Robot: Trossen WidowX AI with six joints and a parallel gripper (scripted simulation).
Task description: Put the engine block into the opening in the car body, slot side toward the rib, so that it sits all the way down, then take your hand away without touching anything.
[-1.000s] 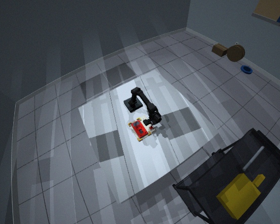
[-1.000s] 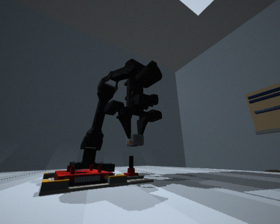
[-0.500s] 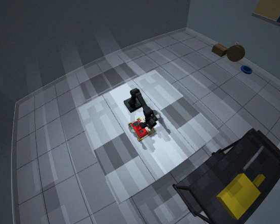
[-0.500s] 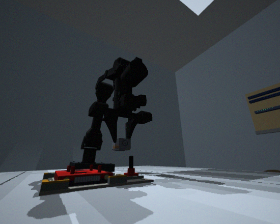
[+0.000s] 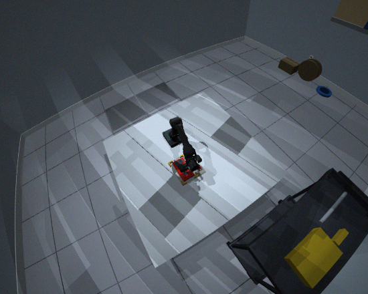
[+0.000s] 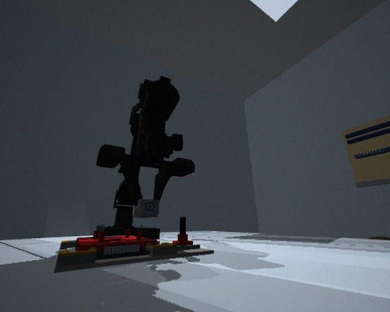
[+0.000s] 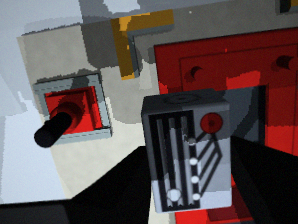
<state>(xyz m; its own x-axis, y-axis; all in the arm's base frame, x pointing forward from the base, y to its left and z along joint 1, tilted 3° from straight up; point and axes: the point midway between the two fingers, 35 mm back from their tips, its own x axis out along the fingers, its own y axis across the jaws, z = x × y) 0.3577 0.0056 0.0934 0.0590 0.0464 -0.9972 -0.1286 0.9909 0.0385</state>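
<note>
Pinching the grey engine block (image 6: 148,208) (image 7: 187,160) with the black end effector (image 5: 192,166) (image 6: 147,203) (image 7: 186,150), one finger on each side. Holding the block up in the air, over the right part of the red car body (image 5: 181,173) (image 6: 111,243) (image 7: 167,65) in the exterior view, with a gap below. In the wrist view, showing just part of the dark opening (image 7: 254,117), peeking out past the block's right side, the rest hidden. So probably needing a small slide that way, toward the car's middle, before going down. Running the block's long side across the line between the fingers, and looking nearly in line with the opening's edge. Cannot tell where the rib is, so cannot say if turned right. Best to keep clear of the black peg (image 6: 182,225) (image 7: 54,130), off to the right in the exterior view.
</note>
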